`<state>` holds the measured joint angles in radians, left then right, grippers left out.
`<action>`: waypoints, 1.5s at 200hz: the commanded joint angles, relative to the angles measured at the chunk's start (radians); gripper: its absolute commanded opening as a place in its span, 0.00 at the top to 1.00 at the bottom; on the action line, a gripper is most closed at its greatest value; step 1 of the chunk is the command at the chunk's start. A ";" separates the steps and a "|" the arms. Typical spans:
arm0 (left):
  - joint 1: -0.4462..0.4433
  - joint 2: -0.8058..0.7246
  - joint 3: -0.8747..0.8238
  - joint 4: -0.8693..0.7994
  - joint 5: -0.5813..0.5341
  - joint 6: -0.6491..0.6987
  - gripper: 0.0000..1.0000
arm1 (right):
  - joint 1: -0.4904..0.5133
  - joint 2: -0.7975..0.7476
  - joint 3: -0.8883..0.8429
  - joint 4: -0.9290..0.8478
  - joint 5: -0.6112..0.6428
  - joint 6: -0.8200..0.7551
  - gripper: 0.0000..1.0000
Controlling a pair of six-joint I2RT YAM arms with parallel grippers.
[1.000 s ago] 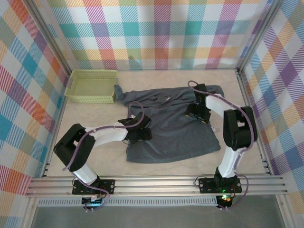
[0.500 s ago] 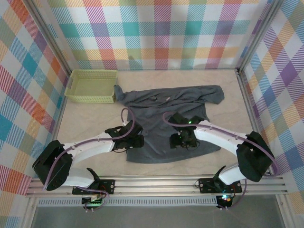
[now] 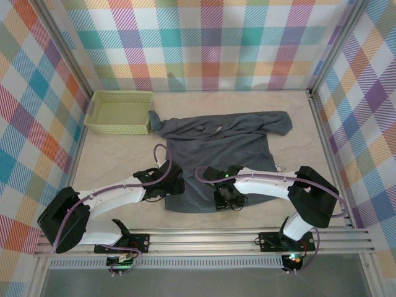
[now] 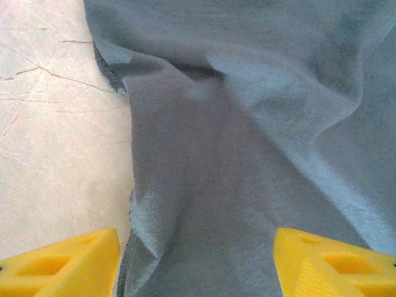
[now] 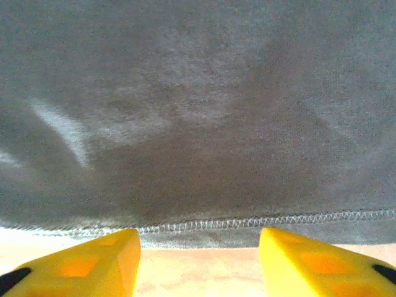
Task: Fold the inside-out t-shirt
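The inside-out t-shirt lies spread and wrinkled on the table, slate blue-grey, sleeves toward the back wall. My left gripper hangs low over its near-left side edge. Its yellow fingers stand apart, one over bare table and one over cloth, so the left gripper is open with a fold of the shirt's edge between them. My right gripper is at the middle of the bottom hem. There the right gripper is open, and the stitched hem lies just ahead of its fingertips.
A pale yellow-green mesh basket stands at the back left, close to the shirt's left sleeve. Bare table lies left of the shirt. The metal rail runs along the near edge, and checked walls close in the other three sides.
My right arm has swung from the shirt's back-right sleeve area down to the bottom hem. The left gripper has shifted slightly toward the near-left edge of the shirt.
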<state>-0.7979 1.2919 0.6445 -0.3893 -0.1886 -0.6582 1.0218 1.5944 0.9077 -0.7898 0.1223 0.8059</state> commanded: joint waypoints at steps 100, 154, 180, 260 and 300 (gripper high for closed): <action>-0.007 -0.022 0.011 -0.005 -0.006 0.000 0.33 | 0.029 -0.026 -0.020 -0.026 0.088 0.050 0.86; -0.008 -0.020 0.029 -0.011 -0.003 0.008 0.33 | 0.029 -0.038 -0.036 -0.021 0.072 0.050 0.73; -0.007 -0.020 0.030 -0.013 -0.003 0.008 0.33 | 0.030 -0.031 -0.042 -0.018 0.059 0.054 0.75; -0.008 -0.009 0.027 -0.008 0.001 0.012 0.33 | 0.034 -0.077 -0.036 -0.054 0.057 0.052 0.81; -0.008 -0.009 0.027 -0.011 -0.001 0.014 0.33 | 0.034 -0.061 -0.043 -0.032 0.043 0.053 0.80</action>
<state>-0.7982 1.2869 0.6533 -0.3904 -0.1848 -0.6598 1.0489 1.5326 0.8757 -0.8093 0.1787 0.8528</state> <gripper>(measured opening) 0.672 0.183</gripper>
